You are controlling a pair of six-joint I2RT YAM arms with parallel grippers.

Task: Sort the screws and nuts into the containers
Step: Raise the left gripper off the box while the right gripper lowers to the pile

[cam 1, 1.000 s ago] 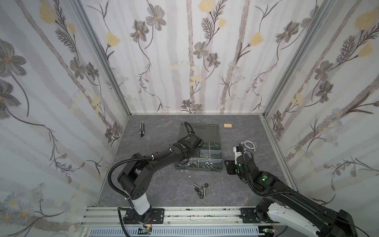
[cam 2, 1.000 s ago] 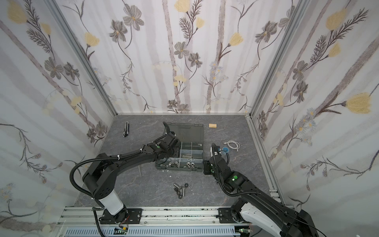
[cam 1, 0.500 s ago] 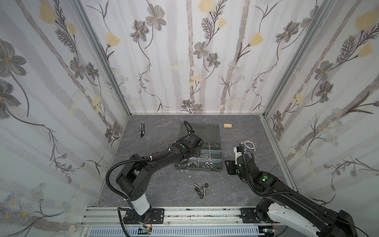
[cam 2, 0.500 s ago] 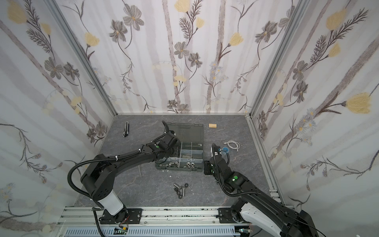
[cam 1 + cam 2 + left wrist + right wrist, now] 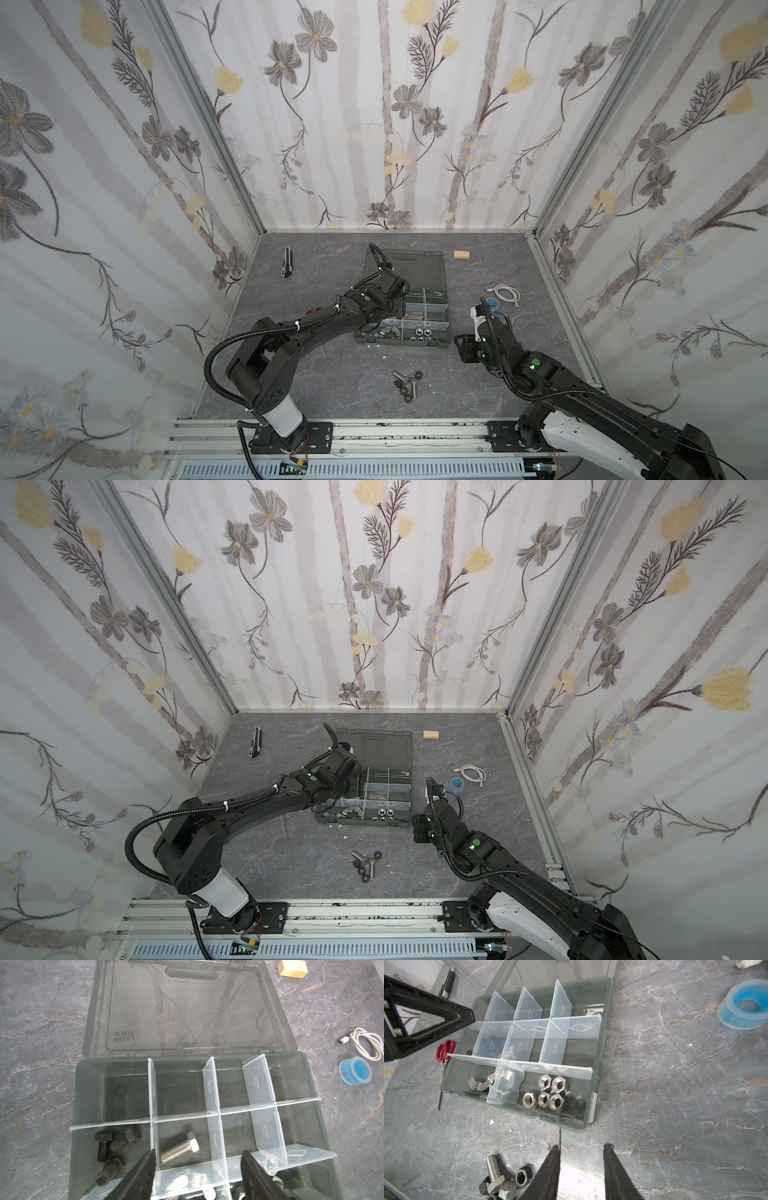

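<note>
Left hand [image 5: 199,1152] has drawn back only a touch to the left over the case [image 5: 415,345] since a second ago. It hangs about half open and empty above the compartment that holds one silver screw [image 5: 179,1150]. Right hand [image 5: 581,1146] has moved a little toward the front edge: its jaws stand a little apart, gripping nothing, over bare table [image 5: 332,390] between the case and the right edge. Nothing else has shifted.

The case sits mid-table, its lid [image 5: 411,266] laid open toward the back edge. Beside the silver screw, the neighbouring compartment holds three black screws [image 5: 113,1151]. In the case's front row I count five silver hex nuts [image 5: 548,1093] together. Next to them lie wing nuts [image 5: 477,1084], partly hidden by a leaning divider [image 5: 506,1084], so I can't number them.

Near the middle of the front edge, two loose silver screws [image 5: 493,1167] and what look like three black nuts [image 5: 523,1177] lie clustered, unsorted.
</note>
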